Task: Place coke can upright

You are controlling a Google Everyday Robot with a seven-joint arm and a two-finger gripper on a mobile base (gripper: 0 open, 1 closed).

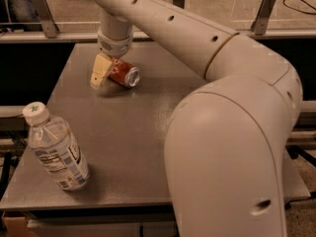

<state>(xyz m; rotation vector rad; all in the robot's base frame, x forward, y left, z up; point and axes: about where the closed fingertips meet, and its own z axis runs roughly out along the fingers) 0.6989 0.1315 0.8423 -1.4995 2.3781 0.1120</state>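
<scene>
Coke can [124, 74] lies on its side in the upper left of the frame, near the table's far edge, red-orange, its silver end turned toward the lower right. You see the gripper [102, 74] reaching down at its left end; whether it is clamped or spread, you cannot tell. Open grey table [148, 132] stretches from the can toward the front edge; the water bottle [57, 152] stands lower left, well apart
</scene>
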